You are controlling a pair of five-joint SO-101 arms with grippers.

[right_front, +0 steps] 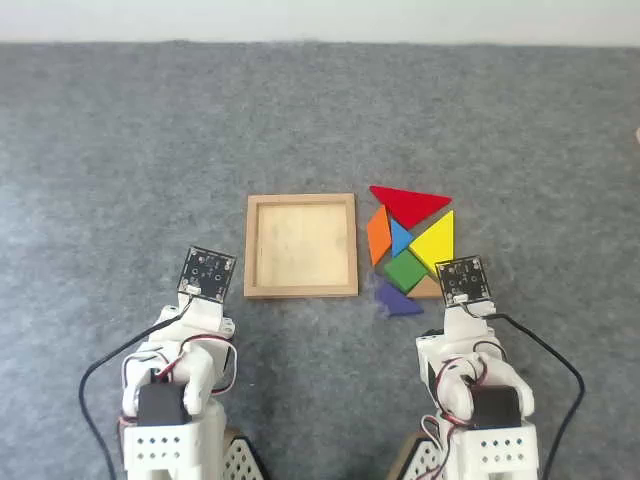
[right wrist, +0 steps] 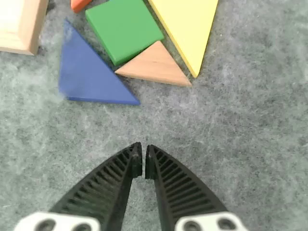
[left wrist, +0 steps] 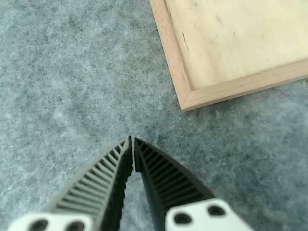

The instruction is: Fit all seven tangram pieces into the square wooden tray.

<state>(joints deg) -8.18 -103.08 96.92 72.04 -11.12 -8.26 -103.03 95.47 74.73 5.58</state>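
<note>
No piece had yet been fitted: the 7 tangram pieces [right_front: 412, 245] were clustered just beside the bare wooden tray [right_front: 300, 291]. The left gripper [left wrist: 132, 140] and right gripper [right wrist: 143, 147] were held pressed together, empty. Next, the right one would probably need opening around the nearby dark blue triangle [right wrist: 86, 77].

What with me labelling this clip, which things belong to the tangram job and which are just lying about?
Job:
tray; red triangle; yellow triangle; orange piece; light blue triangle; green square; tan triangle; dark blue triangle

Lying about:
grey carpet
</note>
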